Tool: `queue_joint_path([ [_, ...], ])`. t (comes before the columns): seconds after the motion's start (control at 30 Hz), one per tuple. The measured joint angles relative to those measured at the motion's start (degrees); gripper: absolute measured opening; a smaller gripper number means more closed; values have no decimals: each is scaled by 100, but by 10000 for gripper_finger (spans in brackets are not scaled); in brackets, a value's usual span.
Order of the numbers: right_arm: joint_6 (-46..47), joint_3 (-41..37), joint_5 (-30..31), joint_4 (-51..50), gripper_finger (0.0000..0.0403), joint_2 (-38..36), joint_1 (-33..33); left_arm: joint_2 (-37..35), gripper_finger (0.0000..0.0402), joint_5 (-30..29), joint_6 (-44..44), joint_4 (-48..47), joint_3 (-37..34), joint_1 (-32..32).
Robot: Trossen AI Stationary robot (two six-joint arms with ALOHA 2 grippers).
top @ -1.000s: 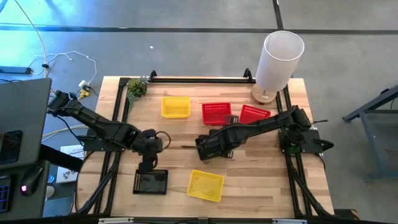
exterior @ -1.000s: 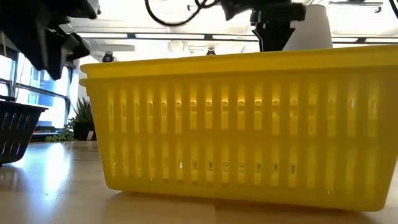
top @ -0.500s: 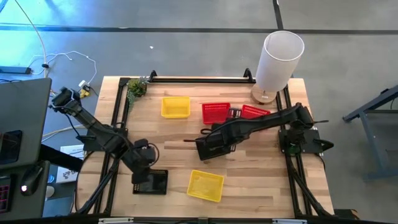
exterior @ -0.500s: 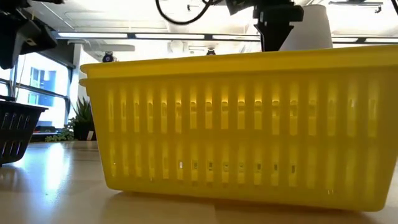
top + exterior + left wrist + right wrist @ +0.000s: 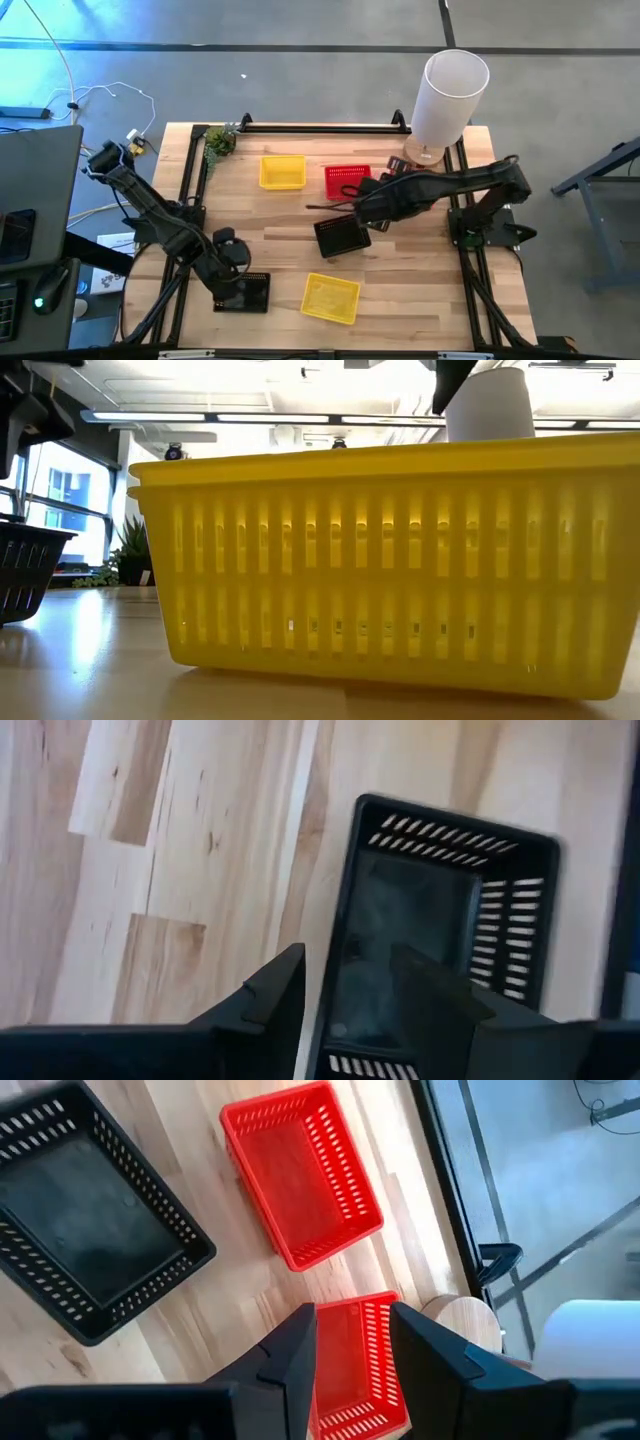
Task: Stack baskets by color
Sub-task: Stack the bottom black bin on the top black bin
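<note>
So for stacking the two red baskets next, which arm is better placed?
The right. Its gripper hangs open directly over the red baskets at the table's far side, fingers well above the rims. The left gripper is down at the near black basket, well away from them.

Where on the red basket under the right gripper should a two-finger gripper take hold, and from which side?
Pinch one thin side wall of the red basket, coming from above: it sits upright, open side up, so the rim is exposed. The right gripper already hangs open over it.
</note>
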Motion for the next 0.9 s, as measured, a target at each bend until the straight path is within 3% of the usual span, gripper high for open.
queue_joint_path([
  [0.4, 194, -2, 120, -6, 114, -915, 1, 948, 133, 467, 20, 106, -2, -2],
  [0.63, 342, -2, 120, -6, 114, -1129, 1, 1355, 131, 412, -107, 105, -2, 81],
  [0.77, 339, -2, 118, -6, 114, -1131, 1, 1472, 102, 811, -367, 259, -2, 317],
  [0.9, 338, -5, 118, -3, 114, -1114, 1, 1522, 43, 822, -78, 536, 0, 491],
])
